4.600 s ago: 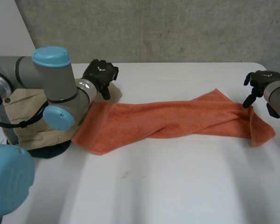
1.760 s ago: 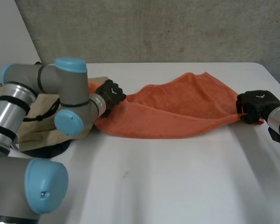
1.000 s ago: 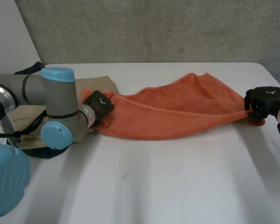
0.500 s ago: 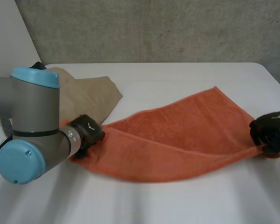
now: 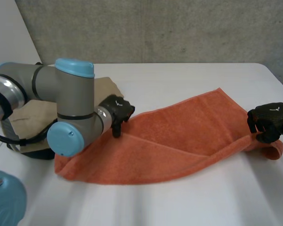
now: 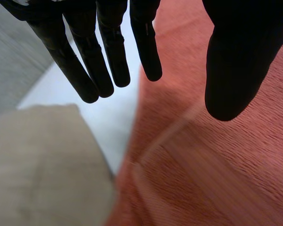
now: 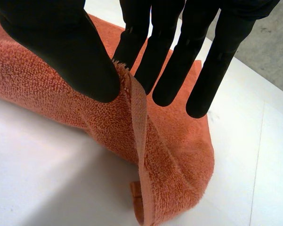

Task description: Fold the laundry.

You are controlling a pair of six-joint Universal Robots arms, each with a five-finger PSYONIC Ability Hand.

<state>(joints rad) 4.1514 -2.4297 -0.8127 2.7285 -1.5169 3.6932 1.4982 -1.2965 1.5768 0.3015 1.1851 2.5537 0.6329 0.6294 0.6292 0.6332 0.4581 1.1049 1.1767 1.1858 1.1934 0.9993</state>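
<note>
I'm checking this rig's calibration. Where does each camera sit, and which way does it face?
Head view: between and behind the arms, looking down at the white table; left arm, left hand, right hand show.
Left wrist view: on the left wrist, looking along the open left hand at the orange towel and beige cloth; its fingers and thumb show.
Right wrist view: on the right wrist, looking along the right hand pinching the orange towel's end; fingers and thumb show.
Shared: all three see the orange towel.
</note>
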